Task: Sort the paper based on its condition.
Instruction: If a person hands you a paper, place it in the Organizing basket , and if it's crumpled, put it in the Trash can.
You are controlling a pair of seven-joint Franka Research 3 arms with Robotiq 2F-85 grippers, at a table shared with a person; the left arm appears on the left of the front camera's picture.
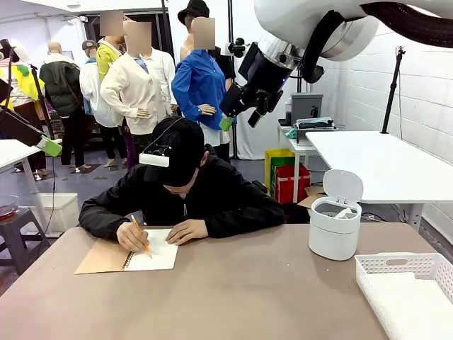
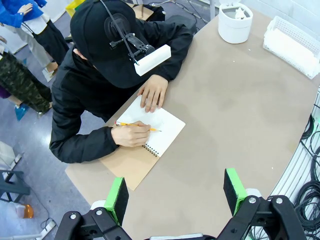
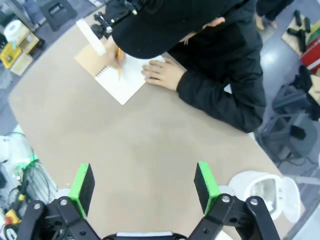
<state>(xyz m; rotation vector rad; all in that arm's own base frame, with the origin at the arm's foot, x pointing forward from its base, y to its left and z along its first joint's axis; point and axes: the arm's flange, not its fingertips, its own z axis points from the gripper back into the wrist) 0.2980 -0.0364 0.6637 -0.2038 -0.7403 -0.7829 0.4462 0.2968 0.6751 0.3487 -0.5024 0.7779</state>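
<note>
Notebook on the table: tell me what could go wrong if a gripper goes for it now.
1. The person's writing hand and other hand rest on the notebook, with a pencil on the page. If the open left gripper came down there, it could strike them.
2. The page sits in the spiral binding, so pulling it may tear it or drag the notebook.

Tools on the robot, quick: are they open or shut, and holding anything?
Left tool: open, holding nothing.
Right tool: open, holding nothing.
</note>
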